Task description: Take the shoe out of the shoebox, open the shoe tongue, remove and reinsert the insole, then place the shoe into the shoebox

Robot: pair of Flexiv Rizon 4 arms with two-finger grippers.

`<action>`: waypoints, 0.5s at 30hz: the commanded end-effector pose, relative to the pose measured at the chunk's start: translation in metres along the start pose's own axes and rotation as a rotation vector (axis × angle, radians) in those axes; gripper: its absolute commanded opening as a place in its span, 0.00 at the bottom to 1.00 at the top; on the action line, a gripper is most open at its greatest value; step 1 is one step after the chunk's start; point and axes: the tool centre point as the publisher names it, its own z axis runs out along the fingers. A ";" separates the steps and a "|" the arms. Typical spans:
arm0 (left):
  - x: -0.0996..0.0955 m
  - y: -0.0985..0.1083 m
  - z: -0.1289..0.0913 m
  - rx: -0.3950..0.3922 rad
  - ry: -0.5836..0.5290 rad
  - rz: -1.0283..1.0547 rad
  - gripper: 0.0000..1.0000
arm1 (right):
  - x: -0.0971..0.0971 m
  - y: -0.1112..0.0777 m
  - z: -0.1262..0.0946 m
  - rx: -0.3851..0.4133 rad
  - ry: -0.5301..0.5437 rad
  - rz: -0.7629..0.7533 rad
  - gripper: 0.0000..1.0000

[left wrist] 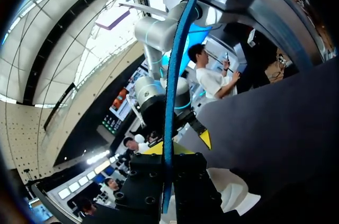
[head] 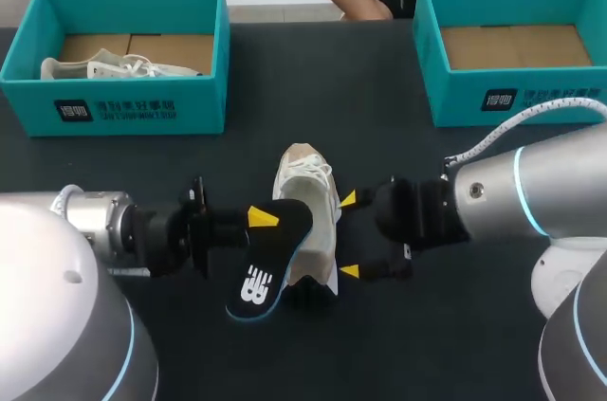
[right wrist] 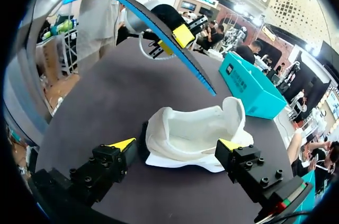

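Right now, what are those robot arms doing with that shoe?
The left hand is holding up the black insole, so it is out of the white shoe that sits on the table. The right hand is open, with both fingers to the right of the shoe. The insole isn't back in the shoe yet.

The left arm (head: 100,230) is stretching in low from its side, the left gripper (head: 263,220) clamping the insole (head: 258,280) edge-on between its fingers (left wrist: 204,138). The right arm (head: 536,188) is facing it, the right gripper (head: 349,235) spreading its fingers (right wrist: 122,143) wide.
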 end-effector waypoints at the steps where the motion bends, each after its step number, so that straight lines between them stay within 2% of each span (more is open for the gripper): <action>1: 0.001 0.000 0.001 -0.003 -0.002 0.001 0.00 | -0.007 0.012 0.010 0.151 -0.001 -0.003 1.00; 8: 0.001 0.000 0.001 -0.003 -0.002 0.001 0.00 | -0.014 0.011 0.018 0.175 0.008 -0.015 1.00; 15: 0.001 0.000 0.001 -0.003 -0.002 0.001 0.00 | -0.015 0.010 0.017 0.151 -0.011 -0.005 1.00</action>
